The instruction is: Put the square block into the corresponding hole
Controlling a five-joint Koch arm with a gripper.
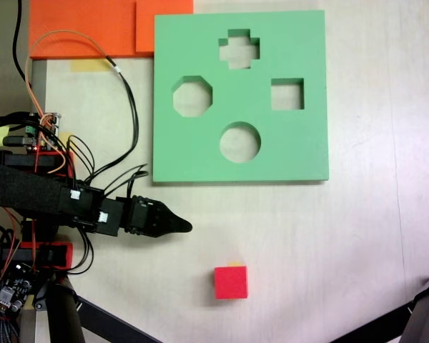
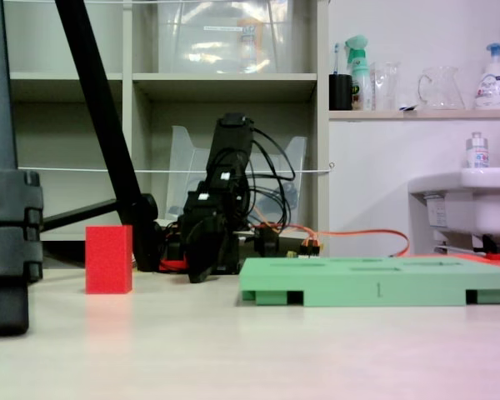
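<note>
The square block [image 1: 231, 281] sits alone on the worktop [image 1: 357, 236] at lower centre, open surface on all sides. The pincer [image 1: 186, 226], left of centre, shows one dark tip, so whether it is parted cannot be told. The corresponding hole [image 1: 287, 94] lies near the green board [image 1: 200, 157]'s right edge, upper right.

The block [image 1: 231, 281] was bright red in both fixed views [image 2: 108, 259], plain on every face, with a small yellow patch just behind it on the desk [image 1: 329, 236], which was pale cream. The board [image 1: 286, 153] was light green, its edge [image 2: 375, 287] the same green with dark notches. Orange sheets [image 1: 86, 25] lay at the desk's far left corner in the top-down fixed view. The arm [image 1: 71, 196] and gripper [image 1: 184, 226] were black with small white labels, on a red base. Cables [image 1: 129, 121] were black and orange.
</note>
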